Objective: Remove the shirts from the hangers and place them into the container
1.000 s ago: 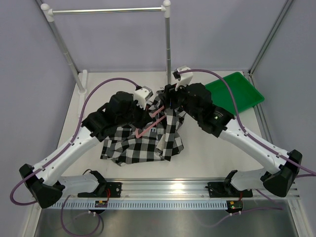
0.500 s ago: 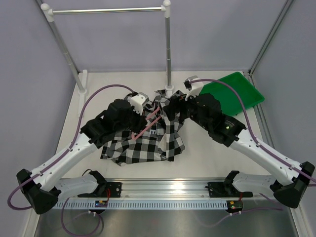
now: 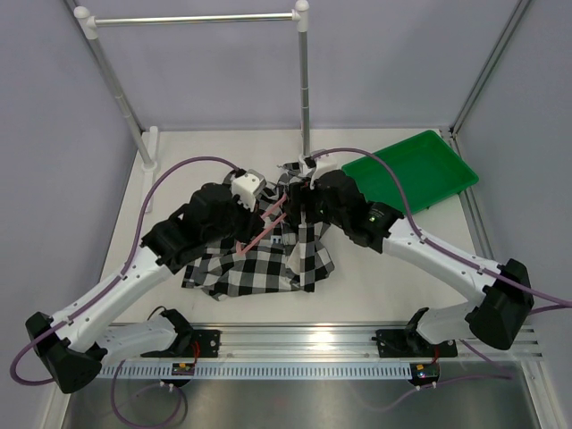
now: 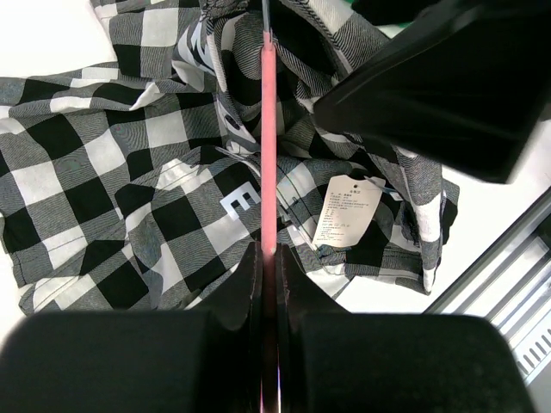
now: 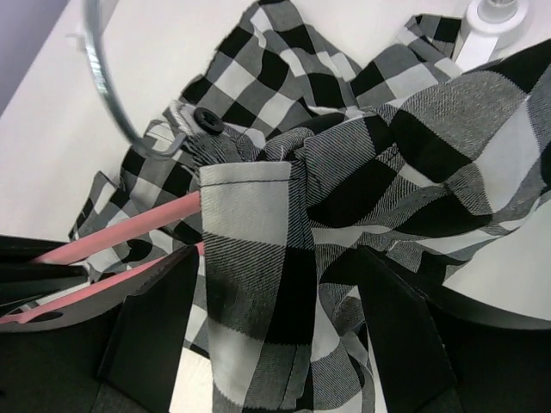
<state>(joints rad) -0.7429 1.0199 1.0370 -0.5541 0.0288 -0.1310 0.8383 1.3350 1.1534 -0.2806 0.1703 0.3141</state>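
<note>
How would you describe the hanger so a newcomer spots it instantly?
Start at the checked shirt crumpled mid-table, left of the green tray. Across its upper part runs the hanger, pinched in the left hand. It is the only thin salmon-pink bar there, unlike the silver rail behind.

Tight in the middle: both arms lean in over the shirt [image 3: 250, 268]. The left gripper [image 4: 269, 254] and right gripper [image 5: 275, 267] sit almost nose to nose, with no lane between them. The pink hanger [image 3: 262, 231] slants through that spot, pinched in the left fingers [image 4: 245, 284]. A fold of shirt takes up much of the gap between the spread right fingers [image 5: 155, 318]. The upright post [image 3: 305, 89] stands just behind them. The right arm [image 3: 429, 255] and its purple cable [image 3: 404, 174] cross the way to the green tray [image 3: 442, 165]. Bare counter [image 3: 384, 290] lies open right of the shirt under that arm. More shows behind the left arm [image 3: 134, 277], up to the slanted post [image 3: 116, 89].
</note>
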